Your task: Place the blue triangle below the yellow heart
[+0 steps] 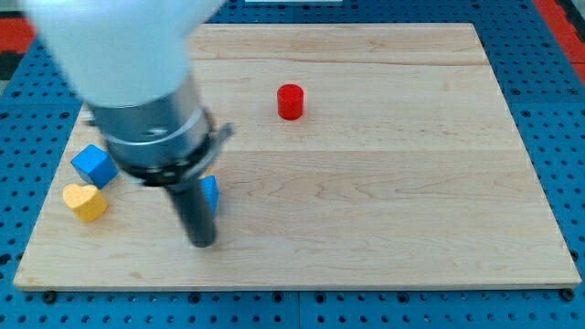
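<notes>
The blue triangle (pixel 211 193) sits low on the view's left side of the wooden board (pixel 384 210), and only a sliver of it shows, peeking out on the view's right of the dark rod (pixel 195 215). Most of it is hidden behind the rod, so its shape is hard to make out from here. My tip (pixel 202 243) is down on the board, just below the triangle and a touch toward the view's left of it; whether they are touching, I cannot tell, but they are right beside each other. There are no jaws on this arm to report, only the straight rod, so nothing is spread or pinched.

Over to the view's left, the yellow heart (pixel 85 202) lies near the board's left edge, at about the same height in the view as the triangle and set apart from it. Just above the heart, and close to it, is a blue cube (pixel 93 165), turned at an angle. Above the rod, the arm's big blurred grey and white body (pixel 137 82) fills the top left of the view.

Well away from all this, a red cylinder (pixel 291 101) stands upright alone in the upper middle of the board.
</notes>
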`<act>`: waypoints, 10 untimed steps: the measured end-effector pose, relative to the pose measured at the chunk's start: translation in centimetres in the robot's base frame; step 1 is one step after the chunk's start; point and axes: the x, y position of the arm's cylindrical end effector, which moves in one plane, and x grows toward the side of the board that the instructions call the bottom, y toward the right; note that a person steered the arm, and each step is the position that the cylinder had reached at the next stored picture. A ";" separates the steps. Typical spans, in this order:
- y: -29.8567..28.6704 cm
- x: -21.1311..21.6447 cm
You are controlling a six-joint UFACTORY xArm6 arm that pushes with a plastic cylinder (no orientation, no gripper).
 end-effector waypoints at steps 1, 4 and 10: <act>3.2 -4.5; -3.1 -3.8; -8.5 0.1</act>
